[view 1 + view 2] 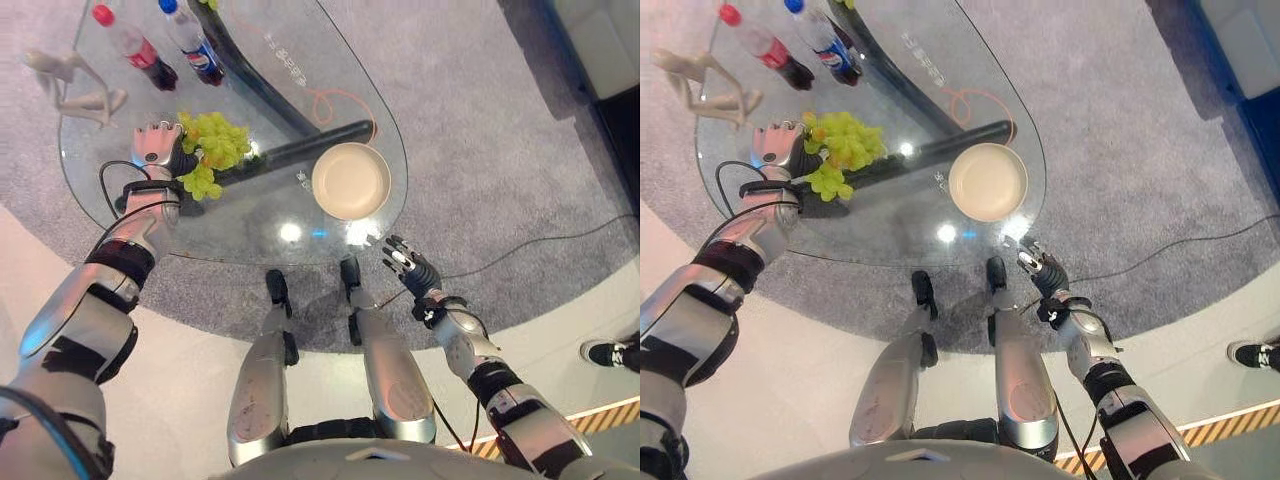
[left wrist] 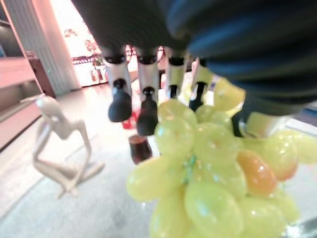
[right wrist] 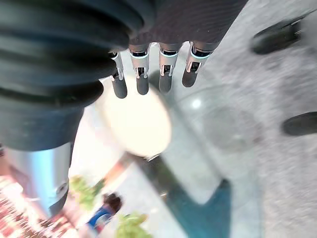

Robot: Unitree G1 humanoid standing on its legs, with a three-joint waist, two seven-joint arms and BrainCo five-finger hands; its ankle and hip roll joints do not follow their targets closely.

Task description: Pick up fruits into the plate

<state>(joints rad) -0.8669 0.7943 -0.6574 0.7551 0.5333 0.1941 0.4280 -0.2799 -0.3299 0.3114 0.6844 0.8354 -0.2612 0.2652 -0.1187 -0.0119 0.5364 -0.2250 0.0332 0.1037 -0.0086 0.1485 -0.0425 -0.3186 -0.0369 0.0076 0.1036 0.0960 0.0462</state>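
Note:
A bunch of green grapes [image 1: 215, 140] is held up above the glass table [image 1: 250, 235], left of the middle. My left hand [image 1: 155, 150] holds the bunch from its left side. In the left wrist view its fingers [image 2: 147, 94] reach straight over the grapes [image 2: 208, 178] and the thumb touches their far side, so the hand is closed around them. A cream plate [image 1: 350, 180], with nothing in it, sits to the right of the grapes. At the table's near edge, below the plate, my right hand [image 1: 410, 265] hovers open with straight fingers [image 3: 142, 74], the plate [image 3: 136, 124] ahead of them.
Two drink bottles [image 1: 135, 48] [image 1: 190, 38] and a white figurine [image 1: 70, 80] stand at the table's far left. A dark beam [image 1: 300, 145] runs under the glass. A person's shoe [image 1: 610, 352] is on the floor at the right.

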